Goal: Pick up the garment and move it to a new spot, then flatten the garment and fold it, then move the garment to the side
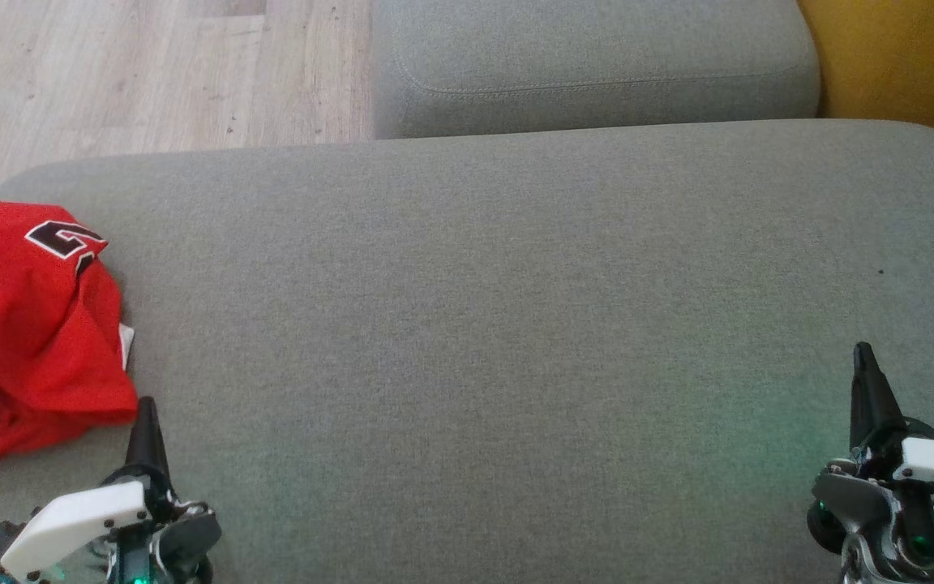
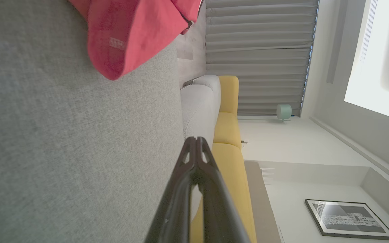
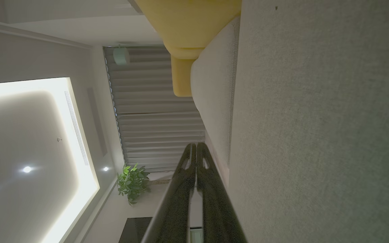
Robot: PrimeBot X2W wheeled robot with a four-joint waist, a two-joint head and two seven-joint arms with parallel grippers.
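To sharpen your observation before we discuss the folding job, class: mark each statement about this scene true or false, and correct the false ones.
1. The crumpled red fabric garment lies at the left end of the grey upholstered cushion. True.
2. The left gripper is clamped on the garment. False: it is shut on nothing, near the garment.
3. The right gripper is shut and empty. True.
4. The garment is folded flat. False: it is bunched up.
5. A yellow upholstered seat stands beyond the grey cushion. True.
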